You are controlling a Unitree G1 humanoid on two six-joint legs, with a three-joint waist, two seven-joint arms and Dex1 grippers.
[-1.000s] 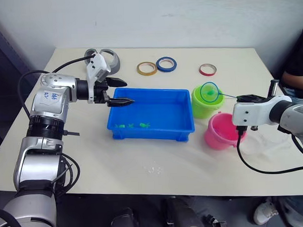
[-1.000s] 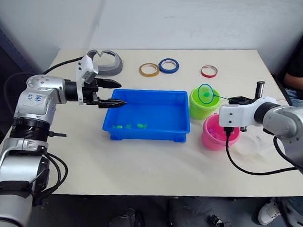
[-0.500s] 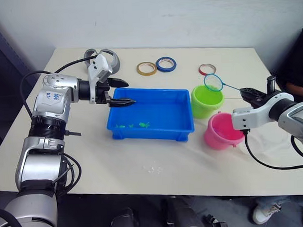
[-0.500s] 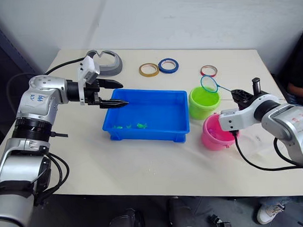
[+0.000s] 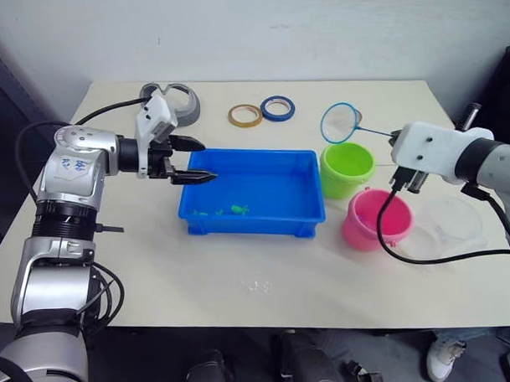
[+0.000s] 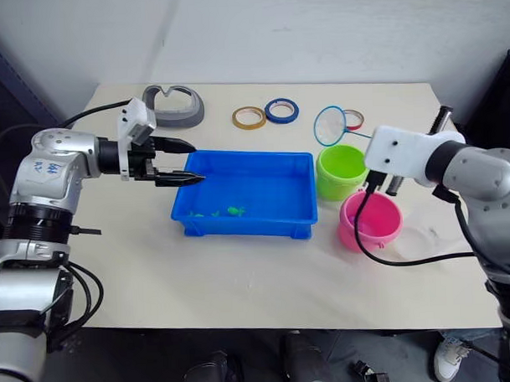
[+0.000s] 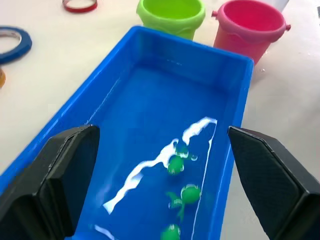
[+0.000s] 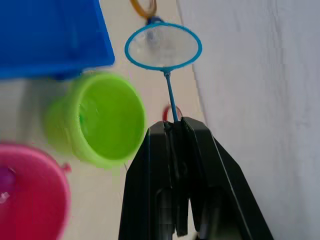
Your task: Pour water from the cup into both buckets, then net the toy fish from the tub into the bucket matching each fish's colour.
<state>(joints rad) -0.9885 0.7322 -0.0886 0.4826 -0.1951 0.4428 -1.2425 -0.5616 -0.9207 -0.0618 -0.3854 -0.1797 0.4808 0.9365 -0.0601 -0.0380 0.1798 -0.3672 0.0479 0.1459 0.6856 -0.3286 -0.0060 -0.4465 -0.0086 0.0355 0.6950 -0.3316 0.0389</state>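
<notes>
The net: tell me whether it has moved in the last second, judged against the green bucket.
Yes. The net was over the green bucket, hoop above its mouth; held in the right gripper, it is now raised and behind the bucket's far rim.

Beige table (image 5: 266,274) — plain white wall (image 5: 316,29) behind.

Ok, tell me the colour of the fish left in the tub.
Green, all of the toy fish; the left wrist view shows them best.
</notes>
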